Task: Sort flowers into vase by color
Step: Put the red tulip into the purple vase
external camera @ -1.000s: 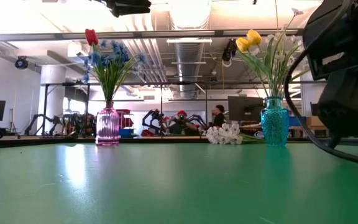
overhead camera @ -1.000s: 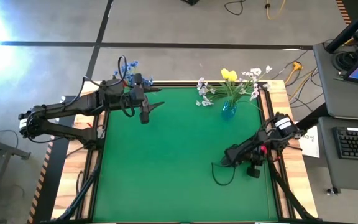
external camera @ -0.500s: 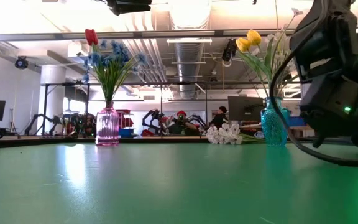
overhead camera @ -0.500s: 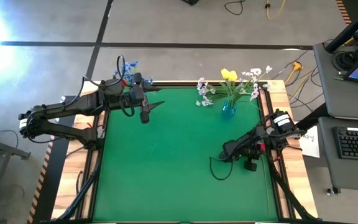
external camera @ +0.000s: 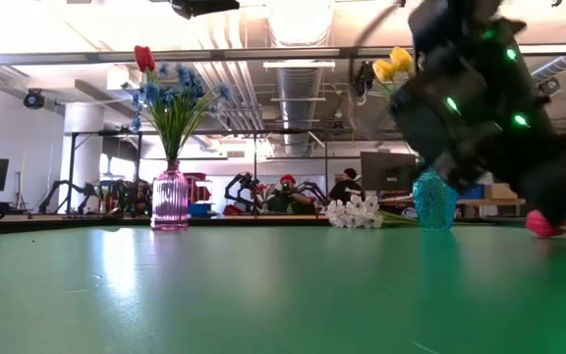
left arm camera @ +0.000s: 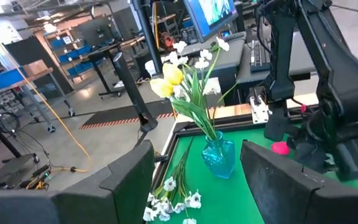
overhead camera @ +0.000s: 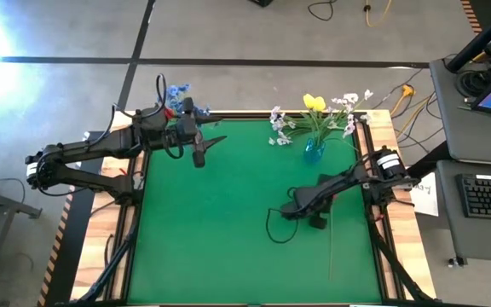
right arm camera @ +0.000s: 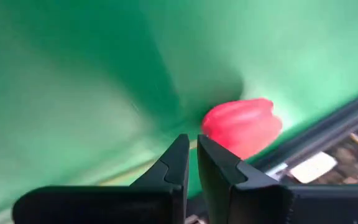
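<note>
**Red tulip pinched at the worktop's right side**

My right gripper (right arm camera: pixel 191 163) has its fingers (right arm camera: pixel 169 168) clamped on a thin stem just below a red tulip (right arm camera: pixel 241 126), low over the green worktop (overhead camera: pixel 228 222) near its right edge. My left gripper (overhead camera: pixel 205 147), fingers apart, waits by the pink vase (external camera: pixel 170 198). Yellow tulips (overhead camera: pixel 314 103) stand in the blue vase (overhead camera: pixel 314 150); white sprays (overhead camera: pixel 280 128) lie beside it.

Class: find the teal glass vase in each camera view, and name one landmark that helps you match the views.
High view: the teal vase stands near the table's far edge, right of centre.
Low view: right of centre, at the far edge.
Left wrist view: middle of the picture.
Right wrist view: not in it.
Landmark: the yellow tulips standing in it.
</note>
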{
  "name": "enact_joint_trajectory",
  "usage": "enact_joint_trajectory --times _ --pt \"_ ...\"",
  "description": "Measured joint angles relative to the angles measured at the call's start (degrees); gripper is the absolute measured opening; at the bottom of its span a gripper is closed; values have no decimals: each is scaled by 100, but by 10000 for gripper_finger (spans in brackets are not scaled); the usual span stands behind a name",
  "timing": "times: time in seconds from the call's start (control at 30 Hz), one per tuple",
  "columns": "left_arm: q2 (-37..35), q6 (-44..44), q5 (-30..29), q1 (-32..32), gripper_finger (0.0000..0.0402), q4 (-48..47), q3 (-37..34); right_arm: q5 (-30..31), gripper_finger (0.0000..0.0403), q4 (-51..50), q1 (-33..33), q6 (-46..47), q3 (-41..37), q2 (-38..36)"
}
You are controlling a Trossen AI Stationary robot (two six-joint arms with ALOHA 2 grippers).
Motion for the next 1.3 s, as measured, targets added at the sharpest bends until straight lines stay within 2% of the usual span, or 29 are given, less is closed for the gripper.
enact_joint_trajectory --times 0.17,0.33,0.5,0.63,0.8,0.93,1.13,1.3 --pt "0 0 0 0 229 38 0 -71 27 -183 -113 1339 416 -353" --pt "0 -58 2 -4 229 -38 136 -204 35 -207 -141 2820 312 -1383" --pt "0 -170 2 -7 229 -178 298 -199 83 -104 -45 4281 -263 -2771" --pt "-1 -173 2 -7 229 -192 319 -269 135 451 68 5230 -956 -3449" --pt "9 -172 2 -7 229 -205 319 -789 188 813 81 5621 -1709 -3563" --pt "9 -173 2 -7 229 -207 319 -860 212 1195 81 5667 -2138 -3535" --pt "9 -173 2 -7 229 -217 317 -857 212 2061 79 5856 -2714 -3485" --pt "9 -173 2 -7 229 -221 317 -756 200 2337 81 5960 -2867 -3472"
